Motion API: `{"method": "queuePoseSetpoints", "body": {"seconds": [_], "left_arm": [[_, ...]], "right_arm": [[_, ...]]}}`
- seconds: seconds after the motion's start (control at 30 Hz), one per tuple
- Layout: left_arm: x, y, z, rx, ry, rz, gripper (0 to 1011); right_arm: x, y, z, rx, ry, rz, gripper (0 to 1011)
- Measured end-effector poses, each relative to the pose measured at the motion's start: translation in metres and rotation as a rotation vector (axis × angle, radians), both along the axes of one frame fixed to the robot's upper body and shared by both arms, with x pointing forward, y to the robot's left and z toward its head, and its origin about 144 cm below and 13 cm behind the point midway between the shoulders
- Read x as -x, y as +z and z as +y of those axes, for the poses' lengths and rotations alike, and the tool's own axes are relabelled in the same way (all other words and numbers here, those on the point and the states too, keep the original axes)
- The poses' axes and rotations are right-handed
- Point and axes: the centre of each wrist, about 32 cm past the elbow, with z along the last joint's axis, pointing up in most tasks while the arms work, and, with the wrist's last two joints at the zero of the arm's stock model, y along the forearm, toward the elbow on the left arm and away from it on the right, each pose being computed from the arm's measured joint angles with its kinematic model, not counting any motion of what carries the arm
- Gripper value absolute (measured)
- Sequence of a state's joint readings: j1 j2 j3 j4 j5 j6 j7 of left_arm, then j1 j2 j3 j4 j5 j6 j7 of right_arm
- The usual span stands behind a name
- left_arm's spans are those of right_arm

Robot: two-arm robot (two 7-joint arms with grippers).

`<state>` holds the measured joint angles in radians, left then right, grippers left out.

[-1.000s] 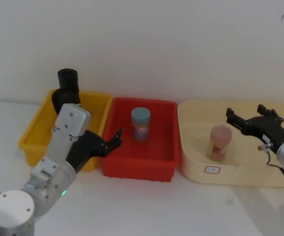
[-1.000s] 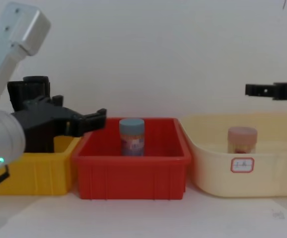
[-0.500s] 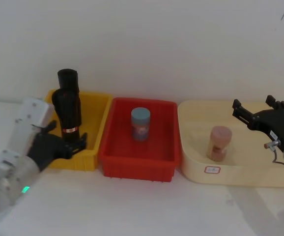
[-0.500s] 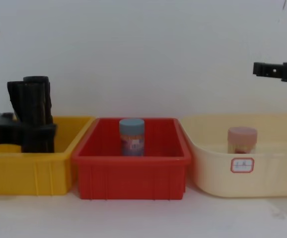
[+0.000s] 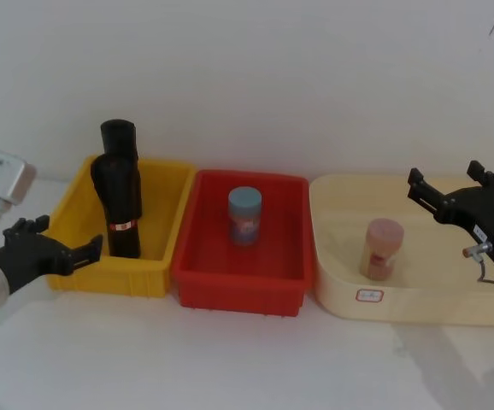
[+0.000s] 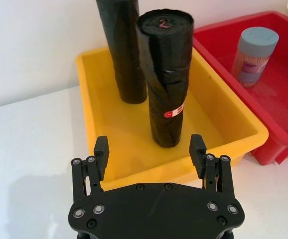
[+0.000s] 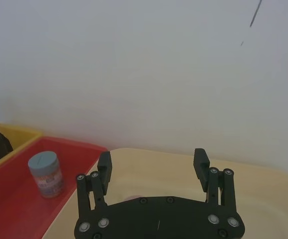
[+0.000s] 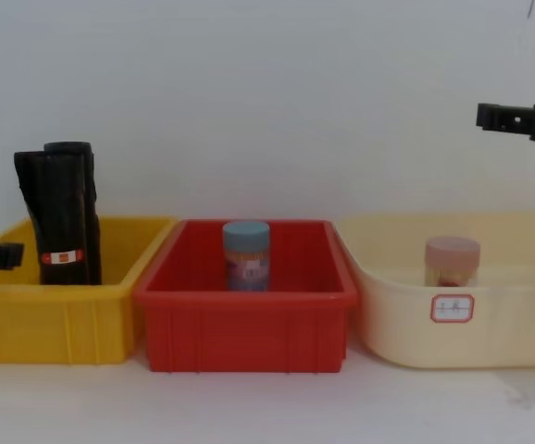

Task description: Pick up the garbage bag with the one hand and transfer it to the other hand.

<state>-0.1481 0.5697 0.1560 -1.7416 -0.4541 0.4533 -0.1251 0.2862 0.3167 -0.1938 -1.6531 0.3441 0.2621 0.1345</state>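
The garbage bag (image 5: 117, 201) is a tall black roll with a red-and-white mark near its lower end. It stands upright in the yellow bin (image 5: 157, 278), and in the chest view the garbage bag (image 8: 55, 213) rises well above the bin's rim. My left gripper (image 5: 59, 239) is open, low at the bin's front left corner and apart from the bag. From the left wrist, the left gripper (image 6: 149, 149) faces the garbage bag (image 6: 166, 84) across the bin's near wall. My right gripper (image 5: 446, 177) hangs open over the cream tray (image 5: 349, 303), holding nothing.
A second black roll (image 5: 118, 137) stands behind the bag in the yellow bin. A blue-lidded jar (image 5: 244, 215) sits in the red bin (image 5: 238, 290). A pink-lidded jar (image 5: 382, 248) stands in the cream tray. A white wall is close behind the bins.
My left arm has pulled back from over the red bin's edge to the front left of the yellow bin, uncovering the bag. The right gripper has drifted slightly to the right.
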Motion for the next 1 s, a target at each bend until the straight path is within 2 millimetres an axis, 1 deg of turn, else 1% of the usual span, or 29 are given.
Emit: {"method": "queuePoseSetpoints", "body": {"seconds": [0.2, 0.4, 0.73, 1.0], "left_arm": [[-0.004, 0.006, 0.008, -0.002, -0.017, 0.026, 1000], [-0.015, 0.011, 0.011, -0.013, -0.059, 0.051, 1000], [-0.033, 0.015, 0.008, -0.018, -0.123, 0.075, 1000], [-0.047, 0.017, 0.004, -0.021, -0.137, 0.086, 1000]], "right_arm": [[0.001, 0.0, 0.0, 0.0, -0.001, -0.004, 1001], [0.002, 0.001, 0.0, 0.0, -0.002, -0.007, 1001], [0.002, 0.001, 0.0, 0.0, -0.003, -0.011, 1001], [0.002, 0.001, 0.0, -0.001, -0.003, -0.012, 1001]]}}
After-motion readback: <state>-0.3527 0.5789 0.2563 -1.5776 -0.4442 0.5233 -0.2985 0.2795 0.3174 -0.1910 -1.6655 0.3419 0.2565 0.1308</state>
